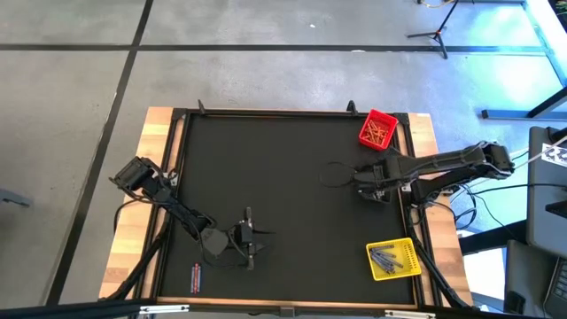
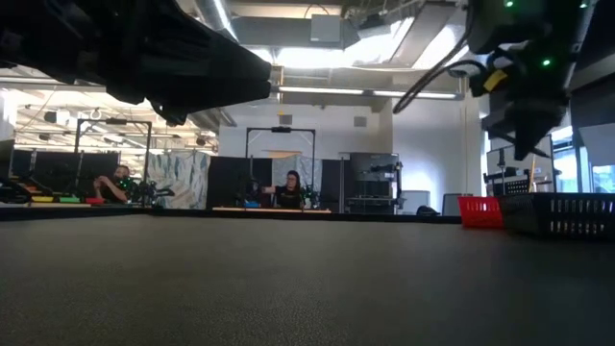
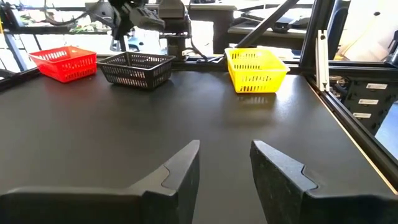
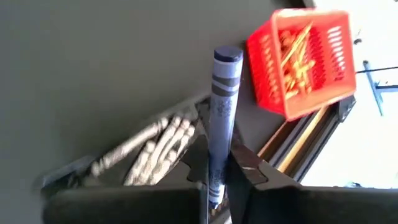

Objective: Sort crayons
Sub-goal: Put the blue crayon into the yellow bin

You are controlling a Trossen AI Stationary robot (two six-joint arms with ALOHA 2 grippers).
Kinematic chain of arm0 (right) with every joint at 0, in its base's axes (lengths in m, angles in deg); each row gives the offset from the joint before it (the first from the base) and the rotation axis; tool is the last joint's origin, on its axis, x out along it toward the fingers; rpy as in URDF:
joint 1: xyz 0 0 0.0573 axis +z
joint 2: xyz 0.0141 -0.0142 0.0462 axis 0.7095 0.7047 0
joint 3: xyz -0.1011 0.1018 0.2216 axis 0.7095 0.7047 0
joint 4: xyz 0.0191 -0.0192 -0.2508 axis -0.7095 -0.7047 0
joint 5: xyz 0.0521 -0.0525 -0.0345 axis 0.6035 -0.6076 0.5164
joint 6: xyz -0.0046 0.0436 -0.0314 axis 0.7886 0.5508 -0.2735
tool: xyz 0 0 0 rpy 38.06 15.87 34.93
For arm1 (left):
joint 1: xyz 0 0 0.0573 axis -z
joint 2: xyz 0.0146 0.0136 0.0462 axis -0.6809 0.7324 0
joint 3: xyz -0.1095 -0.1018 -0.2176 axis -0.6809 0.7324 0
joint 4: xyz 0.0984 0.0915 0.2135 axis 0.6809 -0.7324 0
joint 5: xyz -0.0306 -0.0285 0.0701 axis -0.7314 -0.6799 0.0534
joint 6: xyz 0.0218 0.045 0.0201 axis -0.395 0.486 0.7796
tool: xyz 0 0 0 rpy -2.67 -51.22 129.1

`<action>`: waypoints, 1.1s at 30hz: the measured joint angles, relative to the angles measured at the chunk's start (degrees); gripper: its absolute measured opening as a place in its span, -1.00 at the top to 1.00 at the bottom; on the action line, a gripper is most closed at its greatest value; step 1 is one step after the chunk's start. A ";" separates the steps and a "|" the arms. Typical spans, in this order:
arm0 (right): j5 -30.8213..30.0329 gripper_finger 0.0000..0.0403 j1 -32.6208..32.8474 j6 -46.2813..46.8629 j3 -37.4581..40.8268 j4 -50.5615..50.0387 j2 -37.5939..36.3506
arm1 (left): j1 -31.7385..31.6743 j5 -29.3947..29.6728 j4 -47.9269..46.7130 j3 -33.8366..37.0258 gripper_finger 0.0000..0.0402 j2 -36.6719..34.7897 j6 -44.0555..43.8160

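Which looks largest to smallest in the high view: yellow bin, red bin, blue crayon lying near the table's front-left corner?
1. Yellow bin
2. Red bin, only slightly smaller
3. Blue crayon, far smallest

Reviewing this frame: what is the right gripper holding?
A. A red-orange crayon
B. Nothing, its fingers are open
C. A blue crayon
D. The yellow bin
C: the right wrist view shows the right gripper shut on a blue crayon standing up between its fingers, above the black bin and with the red bin beyond.
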 joint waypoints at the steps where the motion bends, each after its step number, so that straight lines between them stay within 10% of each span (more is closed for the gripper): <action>1: 1.04 0.89 0.18 0.17 0.02 -0.56 -0.24 | 0.00 0.00 0.00 0.00 0.33 0.00 0.00; 33: 16.12 0.89 4.13 12.48 8.88 -0.15 -15.77 | -0.24 0.02 0.00 0.00 0.33 0.00 -0.39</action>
